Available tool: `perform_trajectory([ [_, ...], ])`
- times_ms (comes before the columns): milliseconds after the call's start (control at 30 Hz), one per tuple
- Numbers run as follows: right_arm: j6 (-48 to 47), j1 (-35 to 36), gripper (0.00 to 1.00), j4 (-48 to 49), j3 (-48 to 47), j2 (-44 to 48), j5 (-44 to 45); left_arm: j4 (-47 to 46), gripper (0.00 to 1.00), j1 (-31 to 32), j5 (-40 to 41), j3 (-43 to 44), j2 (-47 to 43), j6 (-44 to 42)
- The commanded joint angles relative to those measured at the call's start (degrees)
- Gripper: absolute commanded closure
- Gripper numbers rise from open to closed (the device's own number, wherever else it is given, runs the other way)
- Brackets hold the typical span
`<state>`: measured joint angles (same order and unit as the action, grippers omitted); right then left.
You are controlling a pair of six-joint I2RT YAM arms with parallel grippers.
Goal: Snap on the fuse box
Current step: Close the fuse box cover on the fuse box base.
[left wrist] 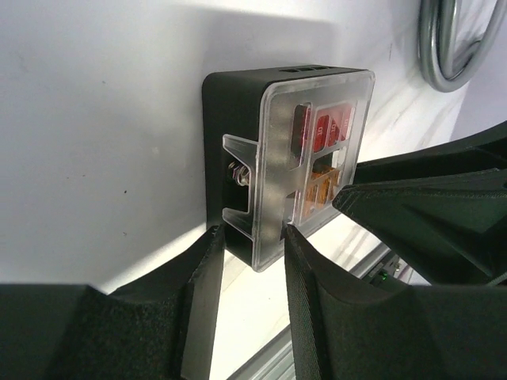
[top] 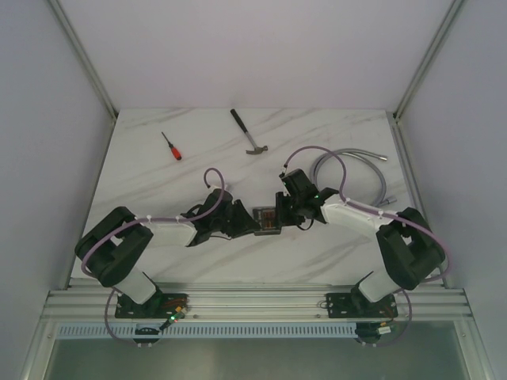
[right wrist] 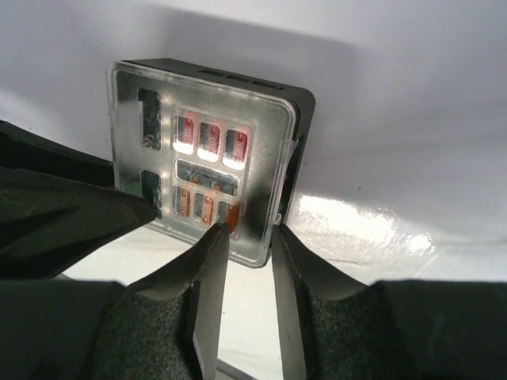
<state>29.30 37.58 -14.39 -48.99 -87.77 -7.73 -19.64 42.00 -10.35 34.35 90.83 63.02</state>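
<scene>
- The fuse box lies on the counter at the centre of the top view, directly between the two tools.
- The left tool is set narrow and grips the lower edge of the fuse box. One finger bears on the black base and the other on the face of the clear cover.
- The right tool is also set narrow and grips the lower right corner of the fuse box. One finger rests on the cover face beside an orange fuse, and the other on the black side wall.
- Red fuses in the upper row and orange fuses in the lower row show through the cover.
- The frames do not show whether the cover edge is fully seated.
- The screwdriver and hammer lie toward the upper edge of the counter, well apart from the fuse box.
- The grey hose coils at the upper right, near the right arm.
</scene>
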Motion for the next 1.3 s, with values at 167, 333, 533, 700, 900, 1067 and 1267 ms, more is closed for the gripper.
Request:
perform_trajectory([
  [167, -2.5, 1.3, 0.62, -2.5, 0.3, -1.7, 0.2, 1.5, 0.57, -1.3, -0.4, -4.6, 1.9, 1.1],
  [333, -1.9, -1.2, 0.56, -0.9, -2.3, 2.7, -0.8, 3.6, 0.44, -2.7, 1.4, -2.2, -2.8, -2.2],
  [533, -2.1, -5.9, 0.52, 4.5, -4.4, 1.1, -8.1, 5.0, 0.38, -5.9, 0.5, 3.5, -2.8, -7.2],
  [700, -2.4, -7.9, 0.52, 6.9, -5.7, -3.1, -11.2, 5.5, 0.37, -6.8, -1.2, 7.8, -0.1, -9.8],
  [900, -2.6, -8.5, 0.58, 7.9, -5.7, -6.4, -11.4, 6.9, 0.39, -7.4, -1.6, 10.9, 4.5, -11.5],
  [1067, -3.0, -8.5, 0.62, 8.3, -5.4, -8.3, -11.4, 6.8, 0.44, -7.3, -4.6, 12.6, 8.7, -12.3],
  [1267, -3.6, -8.5, 0.69, 9.1, -4.8, -11.3, -14.6, 6.8, 0.5, -6.4, -6.8, 12.0, 10.5, -12.8],
])
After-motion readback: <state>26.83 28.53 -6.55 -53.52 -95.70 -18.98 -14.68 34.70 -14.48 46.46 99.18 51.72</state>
